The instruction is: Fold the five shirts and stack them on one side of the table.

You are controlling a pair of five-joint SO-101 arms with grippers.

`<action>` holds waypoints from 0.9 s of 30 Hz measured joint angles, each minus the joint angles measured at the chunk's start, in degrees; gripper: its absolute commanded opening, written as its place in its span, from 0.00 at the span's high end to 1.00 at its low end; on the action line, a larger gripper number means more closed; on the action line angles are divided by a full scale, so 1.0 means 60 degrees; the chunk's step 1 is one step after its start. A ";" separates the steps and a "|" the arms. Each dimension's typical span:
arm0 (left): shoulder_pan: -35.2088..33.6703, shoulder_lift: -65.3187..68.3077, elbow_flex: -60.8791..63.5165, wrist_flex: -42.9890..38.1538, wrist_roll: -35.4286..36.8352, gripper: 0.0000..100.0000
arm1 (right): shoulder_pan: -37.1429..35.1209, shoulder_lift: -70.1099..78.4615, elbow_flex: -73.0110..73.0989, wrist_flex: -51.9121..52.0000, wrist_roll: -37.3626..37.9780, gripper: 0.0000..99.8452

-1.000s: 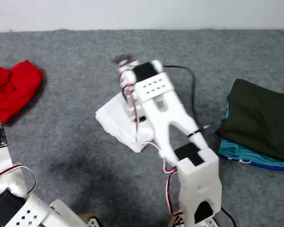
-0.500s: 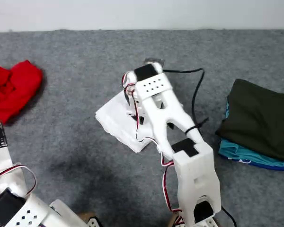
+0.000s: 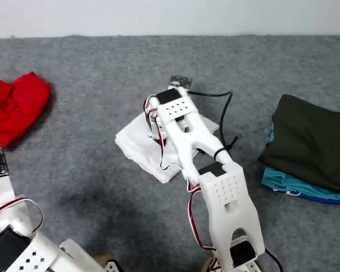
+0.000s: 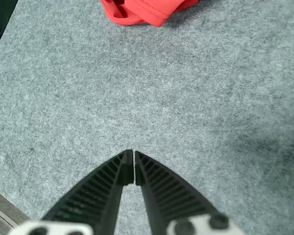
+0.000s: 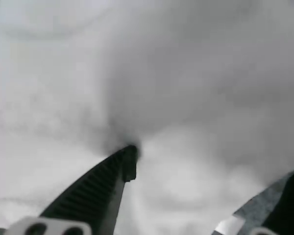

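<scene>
A folded white shirt (image 3: 137, 144) lies mid-table, partly under my right arm (image 3: 184, 122), which stretches over it from the near edge. In the right wrist view my right gripper (image 5: 206, 181) is open, one finger (image 5: 118, 169) pressed into the white cloth (image 5: 176, 88). A crumpled red shirt (image 3: 14, 105) sits at the far left. Folded shirts are stacked at the right, a dark green one (image 3: 311, 139) on top of teal (image 3: 286, 182) and blue. My left gripper (image 4: 134, 166) is shut, holds nothing and hovers over bare carpet, with the red shirt (image 4: 144, 10) beyond it.
Grey carpet (image 3: 90, 68) covers the table up to a white wall at the back. A black cable (image 3: 222, 113) loops beside the right arm. The left arm's base (image 3: 11, 238) stands at the near left corner.
The right arm's wrist has swung rightward and come down onto the white shirt. The left arm, red shirt and stack have kept still.
</scene>
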 measured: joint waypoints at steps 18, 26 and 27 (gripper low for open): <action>0.0000 0.0000 0.0000 0.0000 0.0000 0.98 | 0.0718 0.0645 -0.0806 0.1099 -0.0322 0.99; 0.0000 0.0000 0.0000 0.0000 0.0000 0.98 | 0.1700 -0.0322 -0.1553 0.2799 0.1919 0.99; 0.0000 0.0000 0.0000 0.0000 0.0000 0.98 | 0.1846 -0.0645 -0.1553 0.2799 0.2271 0.99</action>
